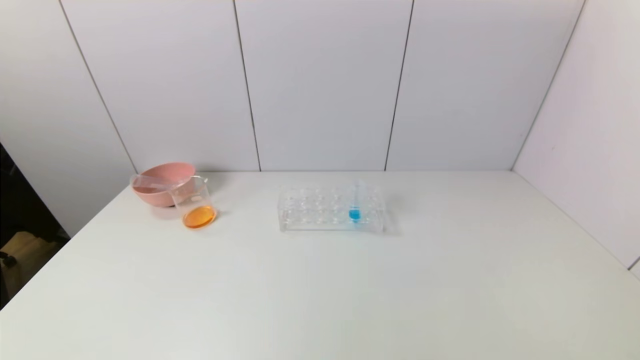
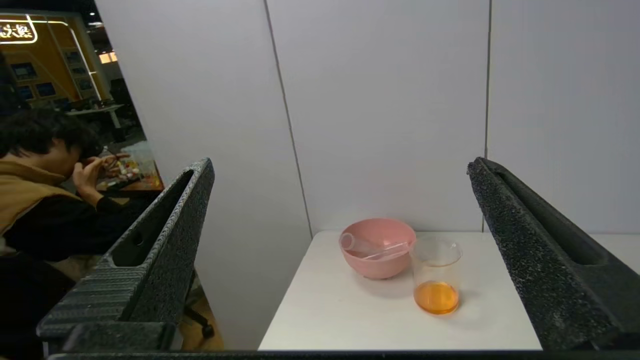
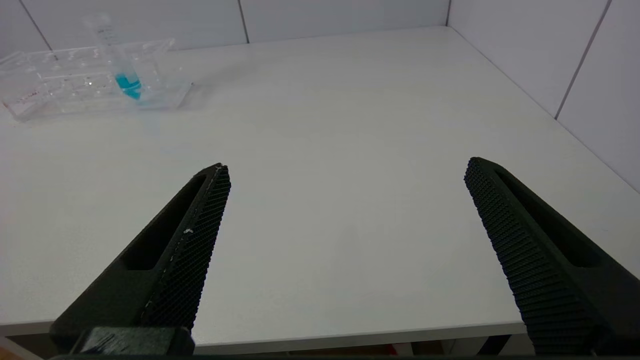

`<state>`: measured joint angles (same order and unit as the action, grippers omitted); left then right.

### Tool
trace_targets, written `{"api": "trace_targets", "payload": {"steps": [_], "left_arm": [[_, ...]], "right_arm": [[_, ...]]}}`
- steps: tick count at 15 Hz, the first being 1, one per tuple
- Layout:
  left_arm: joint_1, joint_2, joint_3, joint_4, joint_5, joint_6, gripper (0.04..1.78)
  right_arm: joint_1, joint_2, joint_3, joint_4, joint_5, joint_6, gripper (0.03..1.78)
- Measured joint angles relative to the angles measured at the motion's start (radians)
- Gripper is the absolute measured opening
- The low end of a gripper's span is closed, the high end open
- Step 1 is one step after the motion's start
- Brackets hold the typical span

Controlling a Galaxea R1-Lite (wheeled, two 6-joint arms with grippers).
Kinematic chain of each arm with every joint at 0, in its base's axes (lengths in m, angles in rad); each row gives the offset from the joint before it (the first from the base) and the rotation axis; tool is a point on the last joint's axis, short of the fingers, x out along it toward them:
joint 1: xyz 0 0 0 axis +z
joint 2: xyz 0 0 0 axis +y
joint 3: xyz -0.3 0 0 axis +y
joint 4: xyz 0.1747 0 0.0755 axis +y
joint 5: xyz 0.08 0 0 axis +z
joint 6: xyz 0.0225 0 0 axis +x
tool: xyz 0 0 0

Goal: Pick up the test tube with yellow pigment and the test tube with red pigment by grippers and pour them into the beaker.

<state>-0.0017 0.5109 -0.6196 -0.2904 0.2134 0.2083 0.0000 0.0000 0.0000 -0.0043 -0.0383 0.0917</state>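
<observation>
Table (image 1: 320, 290) is white, walled at the back and on the robot's right; its left edge is open, dropping off just beside the pink bowl (image 1: 162, 184). Near and middle table is bare, plenty of room on the right half. Both arms are out of the head view. Left gripper (image 2: 340, 165) sits off the near-left table edge, facing the bowl and beaker, jaws spread wide, nothing between them. Right gripper (image 3: 347, 167) hangs low over the near-right edge of the table, jaws likewise wide apart and holding nothing. Clear tube rack (image 1: 331, 209) stands mid-table toward the back wall, with one blue-liquid tube (image 1: 355, 205) upright in a slot near its right end; other slots look vacant. Beaker (image 1: 194, 202) stands upright at far left, touching or just in front of the bowl on its right side, orange liquid pooled in the bottom, rest of the glass clear. A clear tube (image 2: 372, 246) lies tilted across the bowl, open mouth resting near the left rim; looks drained, and I cannot tell which pigment it carried. A second tube is not distinguishable. A seated person (image 2: 45, 195) shows beyond the left table edge in the left wrist view.
</observation>
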Motion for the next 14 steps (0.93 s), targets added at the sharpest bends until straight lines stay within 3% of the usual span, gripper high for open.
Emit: {"api": "trace_targets", "payload": {"steps": [5,10,14], "left_arm": [[-0.007,-0.275,0.119,0.096,-0.02,-0.009,1.78],[-0.007,-0.469,0.308,0.173,-0.23,-0.059,1.78],[-0.006,-0.506,0.542,0.184,-0.265,-0.139,1.78]], "right_arm": [[0.0,0.0,0.0,0.0,0.0,0.0,1.71],[0.0,0.0,0.0,0.0,0.0,0.0,1.71],[0.0,0.0,0.0,0.0,0.0,0.0,1.71]]}}
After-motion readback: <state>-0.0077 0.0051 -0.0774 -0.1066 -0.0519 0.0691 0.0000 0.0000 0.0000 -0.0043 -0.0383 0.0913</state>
